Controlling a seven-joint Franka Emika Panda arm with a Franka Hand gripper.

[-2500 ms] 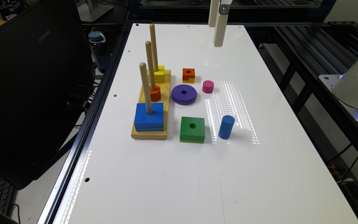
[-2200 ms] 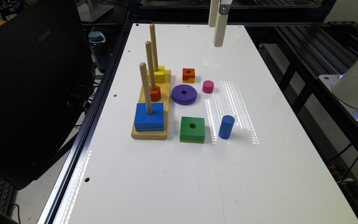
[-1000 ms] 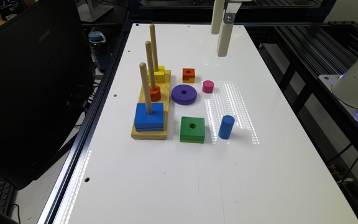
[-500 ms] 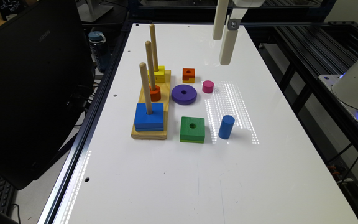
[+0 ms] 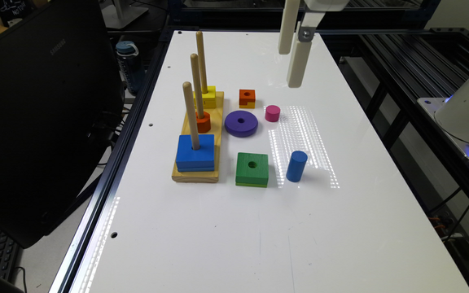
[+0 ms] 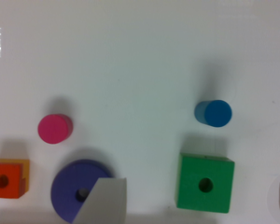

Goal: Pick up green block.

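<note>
The claw (image 5: 293,67) hangs high over the far tabletop (image 5: 234,228), spread wide and holding nothing, while the green block (image 5: 252,169) lies flat well nearer the camera, between the peg board (image 5: 214,134) and blue cylinder (image 5: 296,166).

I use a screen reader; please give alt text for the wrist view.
A green block lies flat on a white table, a blue cylinder close beside it; a pink cylinder, purple ring and orange cube lie apart.
</note>
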